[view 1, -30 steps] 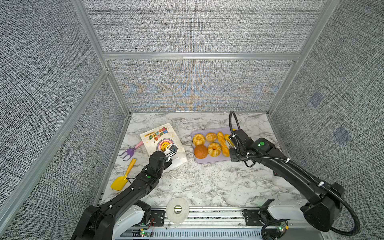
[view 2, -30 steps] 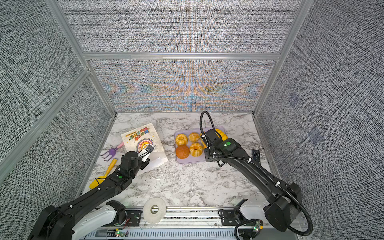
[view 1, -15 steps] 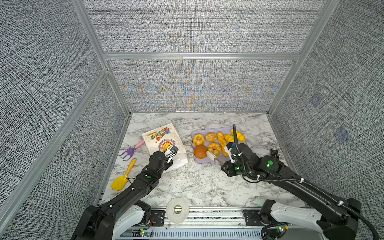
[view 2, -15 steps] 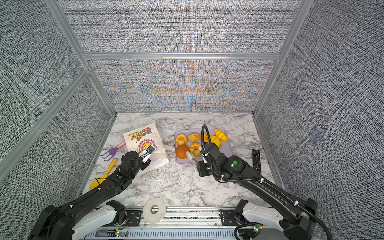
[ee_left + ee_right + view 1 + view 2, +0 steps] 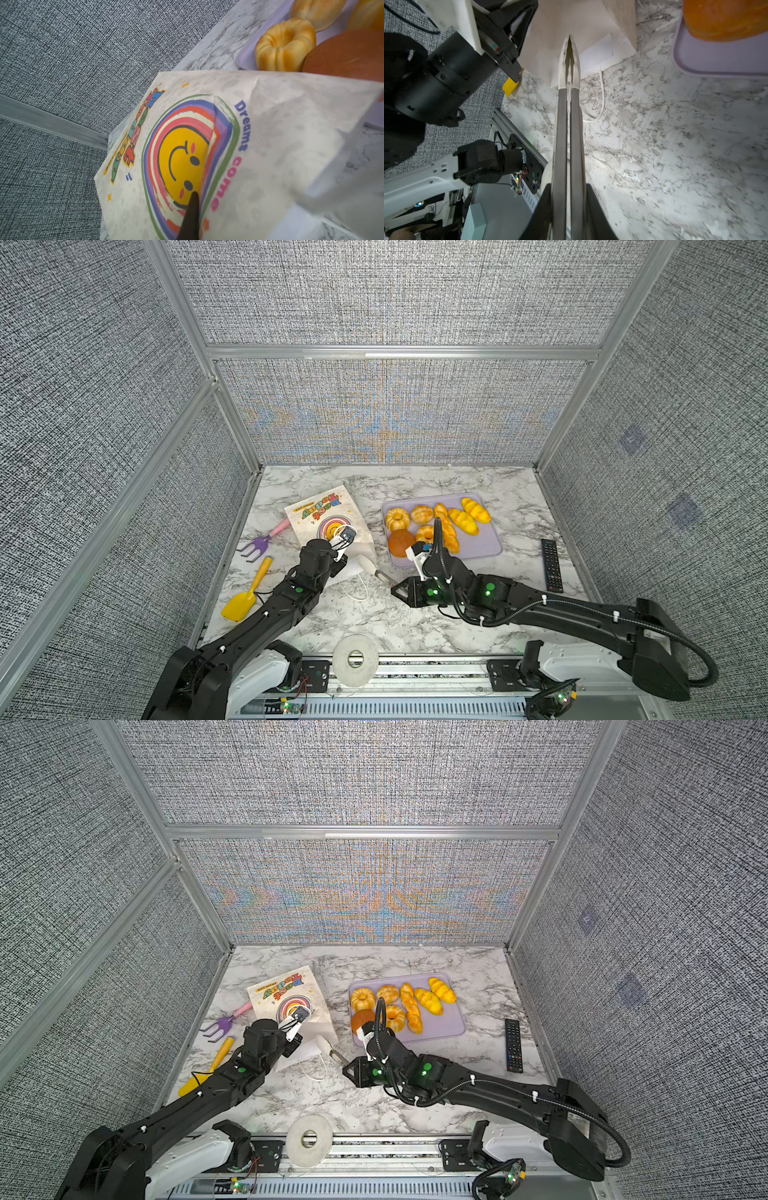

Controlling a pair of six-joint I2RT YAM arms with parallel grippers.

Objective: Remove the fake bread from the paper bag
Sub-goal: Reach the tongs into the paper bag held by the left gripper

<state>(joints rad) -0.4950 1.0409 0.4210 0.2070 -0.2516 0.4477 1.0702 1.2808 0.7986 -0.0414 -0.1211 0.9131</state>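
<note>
Matt paper bag (image 5: 322, 510); glossy fake bread (image 5: 475, 509); smooth marbled table (image 5: 374, 622).

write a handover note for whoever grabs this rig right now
Left gripper: shut on the mouth edge of the paper bag, holding that edge raised.
Right gripper: shut on the tongs; their tips are closed and empty, right at the bag's mouth.
Fake bread: at least seven pieces lie on the lavender tray, right of the bag.
Done: those pieces are out.
Left: the bag's inside is not visible, though it looks fairly flat. Probably probe with the tongs and pull out anything remaining.
</note>
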